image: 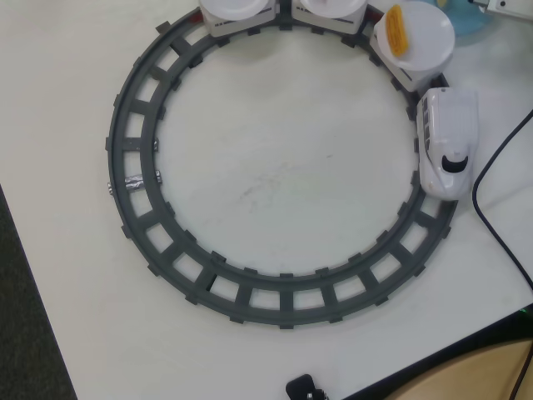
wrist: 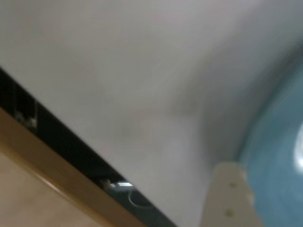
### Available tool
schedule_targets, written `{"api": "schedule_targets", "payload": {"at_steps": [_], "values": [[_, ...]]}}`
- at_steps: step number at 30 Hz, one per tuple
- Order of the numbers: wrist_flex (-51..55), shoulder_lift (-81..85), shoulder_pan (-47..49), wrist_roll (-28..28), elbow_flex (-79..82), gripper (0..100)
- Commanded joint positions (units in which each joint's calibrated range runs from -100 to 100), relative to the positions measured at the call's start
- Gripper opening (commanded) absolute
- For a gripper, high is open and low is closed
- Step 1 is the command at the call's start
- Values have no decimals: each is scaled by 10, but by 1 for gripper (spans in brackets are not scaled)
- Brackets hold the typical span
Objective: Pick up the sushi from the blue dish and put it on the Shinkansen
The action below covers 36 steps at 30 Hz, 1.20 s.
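Observation:
The white Shinkansen [image: 448, 142] stands on the right side of the grey round track [image: 133, 150] in the overhead view. Its cars curve along the top, each with a round white plate [image: 420, 33]. A brighter yellow-orange strip [image: 396, 32] lies on the plate nearest the engine. The blue dish [image: 463, 18] shows only as a sliver at the top right. In the blurred wrist view it [wrist: 279, 165] fills the right side, very close, with one pale finger [wrist: 229, 191] of my gripper over its left rim. The other finger is out of view. The pale sushi is not visible.
A black cable [image: 498, 171] runs down the table right of the train. A small black object [image: 304, 388] sits at the table's front edge. The white table [image: 275, 167] ends at a dark edge and a wooden furniture surface to the lower left in the wrist view.

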State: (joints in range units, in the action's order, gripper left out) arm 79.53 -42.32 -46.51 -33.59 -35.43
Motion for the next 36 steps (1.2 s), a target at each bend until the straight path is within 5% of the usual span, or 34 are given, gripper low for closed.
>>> {"api": "schedule_targets", "payload": {"at_steps": [1, 20, 31, 36], "values": [[4, -3, 13, 1, -68, 51], [-45, -67, 59, 0, -115, 49], [-87, -84, 50, -6, -110, 32], [-89, -83, 51, -30, -68, 5]]}}
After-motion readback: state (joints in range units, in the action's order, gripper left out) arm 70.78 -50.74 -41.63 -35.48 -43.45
